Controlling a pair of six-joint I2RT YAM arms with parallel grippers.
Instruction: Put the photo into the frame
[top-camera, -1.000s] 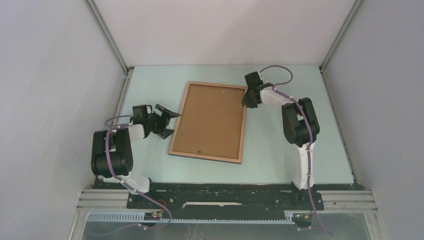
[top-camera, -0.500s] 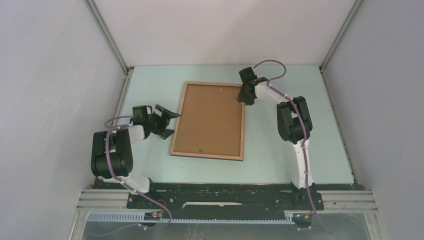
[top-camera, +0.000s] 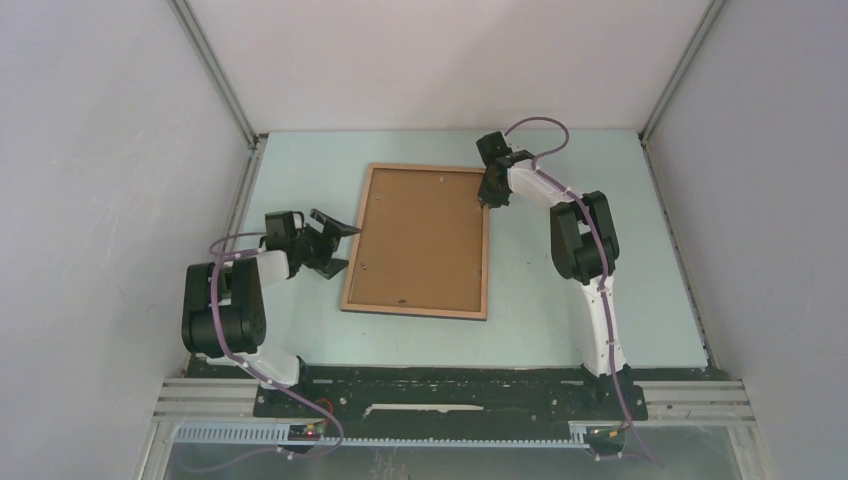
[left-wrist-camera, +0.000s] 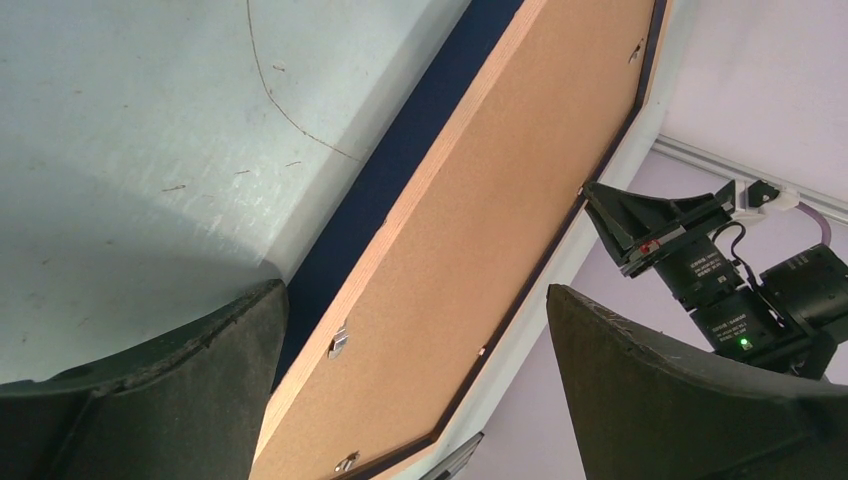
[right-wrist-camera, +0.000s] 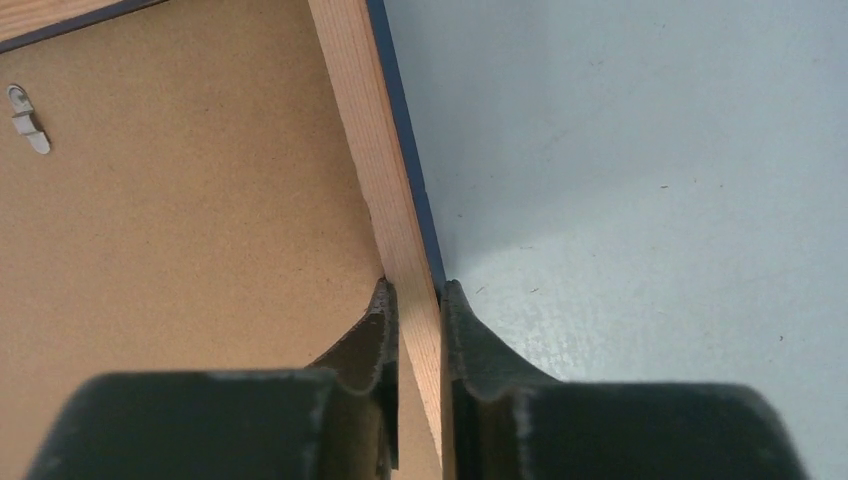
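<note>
Frame (right-wrist-camera: 383, 170) turned squarer — pale-green table (top-camera: 660, 260), white walls (top-camera: 440, 60).

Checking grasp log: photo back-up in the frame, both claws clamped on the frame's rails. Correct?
No. Only the right claw is clamped on the frame; the left wrist view shows the left claw open, gripping nothing. The photo is back-up in the frame.

Just ahead of the wide-spread black left gripper (left-wrist-camera: 412, 295), the thin brown-and-navy rectangular wooden frame (left-wrist-camera: 400, 180) bars the way, with bare pale green tabletop (left-wrist-camera: 130, 130) free beside it. The black right gripper (right-wrist-camera: 413, 290) pinches the frame's rail, and open tabletop lies on its outer side.
</note>
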